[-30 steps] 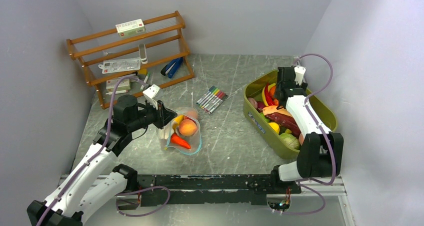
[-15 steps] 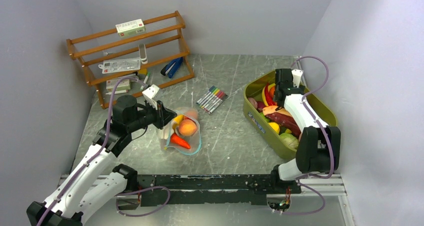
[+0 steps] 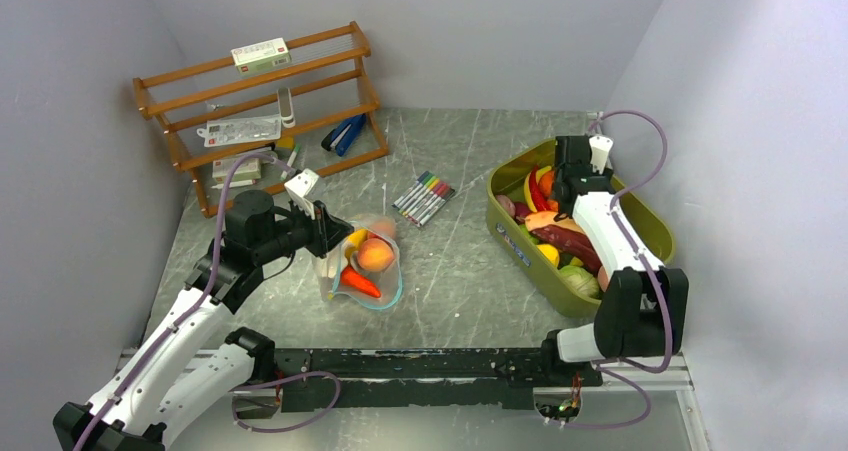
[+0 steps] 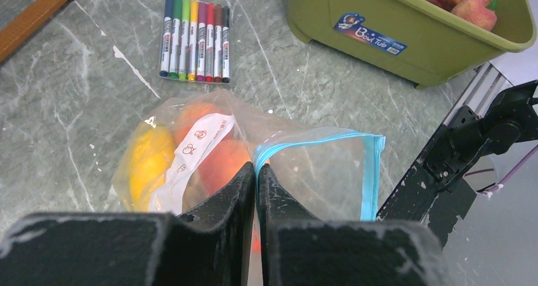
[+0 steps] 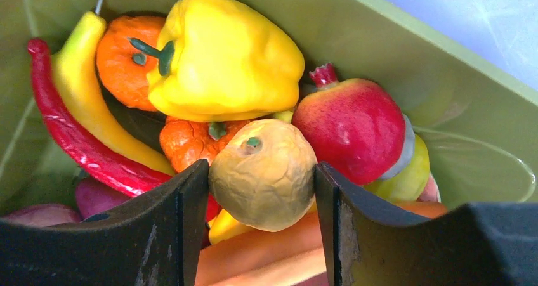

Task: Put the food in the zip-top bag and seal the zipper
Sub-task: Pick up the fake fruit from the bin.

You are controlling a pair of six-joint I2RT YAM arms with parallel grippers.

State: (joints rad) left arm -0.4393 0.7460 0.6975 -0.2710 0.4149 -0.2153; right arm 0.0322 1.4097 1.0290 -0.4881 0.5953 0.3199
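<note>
Top view: wooden rack (image 3: 260, 111) at back left, marker pens (image 3: 424, 198) mid-tabletop (image 3: 470, 271), olive tub (image 3: 520, 246) at right. Zip-top bag (image 3: 372, 261) lies left of centre, with the left pincer (image 3: 335, 239) at its left edge. Right pincer (image 3: 565, 186) is down inside the tub.

Left wrist: pincer pressed tight on the teal zipper (image 4: 317, 137) at the bag's corner. At least three toy foods (image 4: 149, 162) inside, one yellow, two orange. Pens: eight, by my count.

Right wrist: fingers touch both sides of one tan round fruit (image 5: 263, 178), gripping it. Yellow pepper (image 5: 222, 58), pomegranate (image 5: 355, 127) and red chilli (image 5: 70, 140) crowd around.
</note>
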